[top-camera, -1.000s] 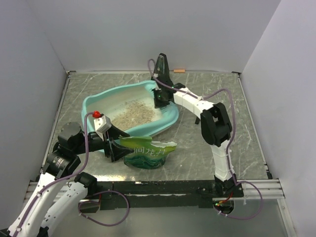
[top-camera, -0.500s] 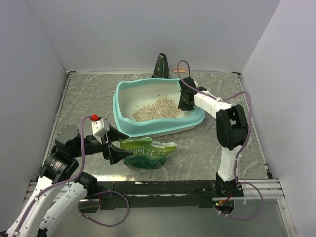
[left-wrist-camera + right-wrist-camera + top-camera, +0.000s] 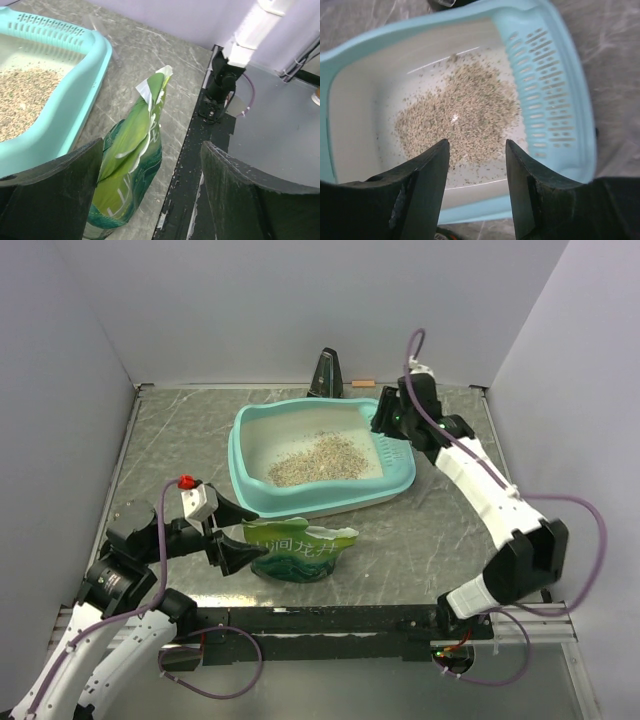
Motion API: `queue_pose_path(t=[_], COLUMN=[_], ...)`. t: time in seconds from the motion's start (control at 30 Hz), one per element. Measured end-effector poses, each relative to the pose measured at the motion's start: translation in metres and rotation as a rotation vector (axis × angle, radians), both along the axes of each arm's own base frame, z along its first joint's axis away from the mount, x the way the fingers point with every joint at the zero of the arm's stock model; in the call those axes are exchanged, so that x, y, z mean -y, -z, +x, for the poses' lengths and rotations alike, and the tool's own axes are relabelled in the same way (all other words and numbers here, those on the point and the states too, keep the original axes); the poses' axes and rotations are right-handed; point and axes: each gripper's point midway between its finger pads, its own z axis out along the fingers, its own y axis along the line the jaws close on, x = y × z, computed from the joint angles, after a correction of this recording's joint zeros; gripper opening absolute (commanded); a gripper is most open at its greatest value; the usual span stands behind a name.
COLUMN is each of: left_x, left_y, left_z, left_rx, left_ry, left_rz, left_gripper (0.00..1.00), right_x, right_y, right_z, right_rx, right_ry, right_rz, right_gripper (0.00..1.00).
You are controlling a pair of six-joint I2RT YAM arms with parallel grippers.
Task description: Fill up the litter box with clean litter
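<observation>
The teal litter box [image 3: 238,452] lies flat on the marble table, with its slotted sieve end [image 3: 546,95] to the right. A loose heap of beige clean litter [image 3: 316,462] [image 3: 464,112] sits on its whitish floor. My right gripper [image 3: 384,426] [image 3: 477,152] hovers over the box's right end, open, nothing between its fingers. At the near left, my left gripper [image 3: 238,536] [image 3: 150,195] stands wide open beside the green printed bag [image 3: 300,550] [image 3: 131,160], which stands upright with its torn top open. The bag is close to the left finger [image 3: 50,200] and is not gripped. The left wrist view shows the box rim [image 3: 97,75].
A black cone-shaped object [image 3: 327,373] and a small tan stick [image 3: 362,384] lie at the table's back edge behind the box. White walls close in three sides. A black rail [image 3: 340,618] runs along the near edge, just in front of the bag.
The box, held by my right gripper a second ago, slid right and turned straighter. The right gripper then opened, let go of the rim and lifted away. The left gripper stayed almost still.
</observation>
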Motion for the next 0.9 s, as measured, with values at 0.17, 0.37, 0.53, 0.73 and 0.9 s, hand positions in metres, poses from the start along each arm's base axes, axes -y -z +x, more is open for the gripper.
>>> queue_pose_path(t=[0.17,0.37,0.53,0.73,0.9], left_x=[-0.002,-0.004,-0.006,-0.011,-0.018], left_y=[0.001,0.002,0.001,-0.009,-0.021], left_z=[0.006,0.012,0.012,0.003,-0.002], left_rx=[-0.003,-0.013,-0.01,0.035,0.05], left_ry=[-0.036,-0.075,-0.091,-0.099,-0.127], left_rz=[0.004,0.003,-0.002,-0.033,-0.051], left_gripper=[0.86,0.9,0.96,0.99,0.99], right_x=[0.056,0.129,0.149,0.151,0.153], right_y=[0.008,0.11,0.147,0.17,0.195], right_z=[-0.021,-0.066,-0.088,-0.079,-0.073], right_rx=[-0.005,-0.271,-0.38,-0.42,-0.474], right_ry=[0.16,0.373,0.443,0.465,0.477], right_rz=[-0.061,-0.173,-0.186,-0.186,-0.18], right_gripper=[0.6,0.63,0.66,0.66,0.66])
